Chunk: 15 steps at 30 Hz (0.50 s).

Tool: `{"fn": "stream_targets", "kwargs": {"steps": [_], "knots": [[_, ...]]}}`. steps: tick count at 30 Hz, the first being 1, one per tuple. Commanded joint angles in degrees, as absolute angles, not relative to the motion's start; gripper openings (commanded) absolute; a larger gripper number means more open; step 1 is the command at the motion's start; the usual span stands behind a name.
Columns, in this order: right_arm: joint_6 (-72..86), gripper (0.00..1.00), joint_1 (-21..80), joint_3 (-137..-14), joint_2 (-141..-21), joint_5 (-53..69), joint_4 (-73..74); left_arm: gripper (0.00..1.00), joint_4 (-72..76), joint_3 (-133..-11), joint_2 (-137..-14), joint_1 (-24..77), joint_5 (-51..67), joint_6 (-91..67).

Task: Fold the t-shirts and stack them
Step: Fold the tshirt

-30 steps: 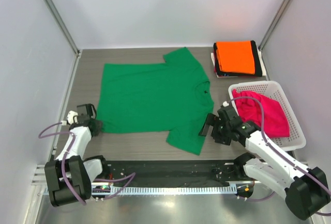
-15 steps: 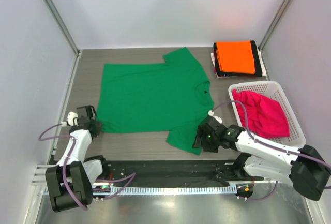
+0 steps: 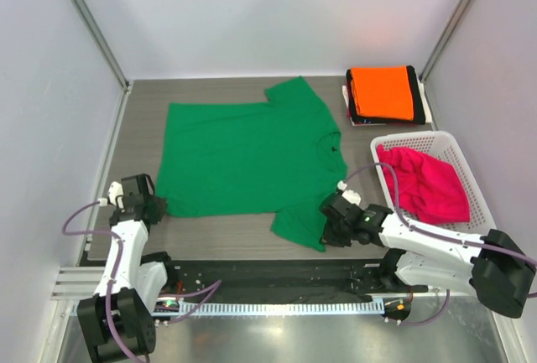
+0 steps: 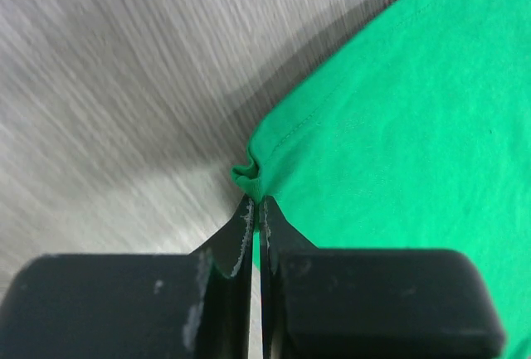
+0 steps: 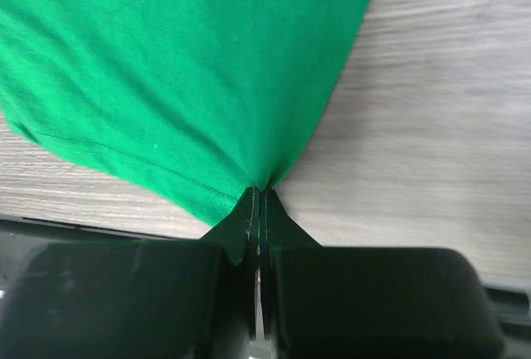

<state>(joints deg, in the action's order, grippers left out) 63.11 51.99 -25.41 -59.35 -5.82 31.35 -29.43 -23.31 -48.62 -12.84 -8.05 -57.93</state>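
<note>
A bright green t-shirt [image 3: 243,158] lies spread flat on the grey table. My left gripper [image 3: 158,206] is shut on its near left hem corner [image 4: 249,178], the cloth bunched between the tips. My right gripper [image 3: 329,233] is shut on the corner of the near sleeve [image 5: 249,178], pinching the green t-shirt [image 5: 182,69] close to the table's front edge. An orange t-shirt [image 3: 382,92] lies folded on a black t-shirt [image 3: 417,103] at the back right. A magenta-pink t-shirt [image 3: 424,183] sits crumpled in the basket.
A white mesh basket [image 3: 470,204] stands at the right, behind my right arm. The black front rail [image 3: 268,279] runs along the near edge. Grey walls close in the left, back and right.
My right gripper slid left onto the near sleeve and closed on it. My left gripper closed on the hem corner and stayed in place.
</note>
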Motion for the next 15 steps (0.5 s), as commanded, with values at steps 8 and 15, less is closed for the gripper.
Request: {"fn": "stream_targets", "kwargs": {"steps": [8, 15], "knots": [[58.9, 0.01, 51.3, -45.2, -57.6, -20.6, 49.1, 0.0, -37.9, -35.0, -51.1, -13.1, -2.7, -53.0], [48.2, 0.01, 42.0, -56.9, -68.1, -21.4, 48.2, 0.0, -37.5, -42.6, -59.2, -13.1, -0.9, -50.9]]}}
